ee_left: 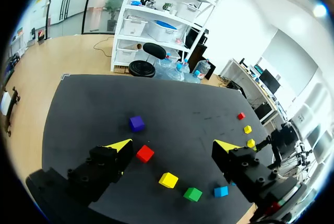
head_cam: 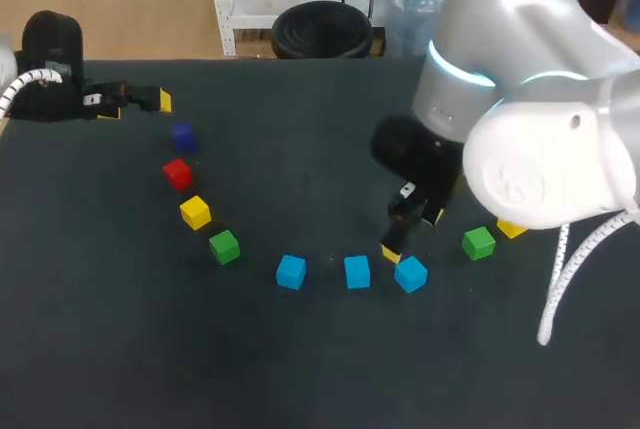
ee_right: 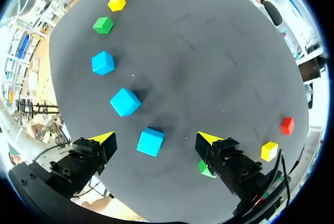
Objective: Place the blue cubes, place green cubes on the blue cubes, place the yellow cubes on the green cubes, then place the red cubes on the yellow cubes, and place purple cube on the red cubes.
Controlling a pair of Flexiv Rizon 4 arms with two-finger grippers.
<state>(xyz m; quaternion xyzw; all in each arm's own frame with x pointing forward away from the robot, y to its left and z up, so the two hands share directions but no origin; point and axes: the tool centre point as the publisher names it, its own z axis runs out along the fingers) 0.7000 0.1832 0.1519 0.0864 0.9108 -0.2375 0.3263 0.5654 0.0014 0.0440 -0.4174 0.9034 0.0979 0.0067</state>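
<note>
- Risk: our open right fingers (ee_right: 102, 140) hover off-centre over the nearest blue cube (ee_right: 150, 142); closing could shove it.
- Our left fingers (ee_left: 121, 146), far from it, gape empty.

No text, numbers or signs can be read in any view. The cubes (head_cam: 291, 271) have plain faces. There is a white tag (head_cam: 407, 190) on the right end effector (head_cam: 412, 235) and a similar one on the left end effector (head_cam: 137, 106), both too small to read.
</note>
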